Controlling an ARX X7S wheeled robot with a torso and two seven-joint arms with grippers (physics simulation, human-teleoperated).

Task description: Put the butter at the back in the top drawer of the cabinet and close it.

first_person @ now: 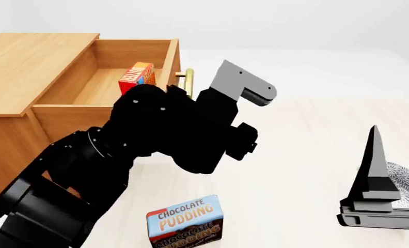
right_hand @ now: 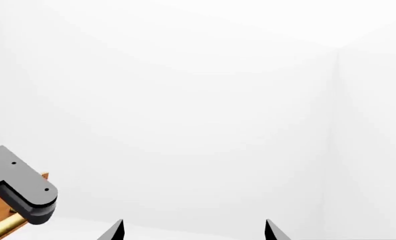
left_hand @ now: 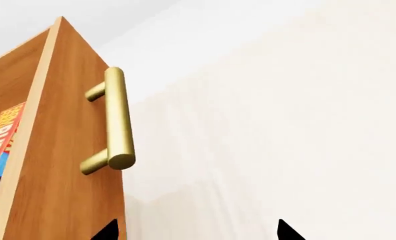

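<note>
Inside the pulled-out top drawer (first_person: 111,85) of the cabinet (first_person: 25,67) we've got the butter (first_person: 136,77) standing up near the front panel. Our left gripper (left_hand: 194,232) sits just off the brass handle (left_hand: 116,120), fingers spread wide, gripping nothing. Right gripper (right_hand: 192,231) is spread too and empty, facing a blank wall. Pudding box (first_person: 185,221) sits on the table (first_person: 308,155).

Bright, even light — sharp renders

Left claw (left_hand: 194,232) spread open, right claw (right_hand: 192,231) open, arm raised
</note>
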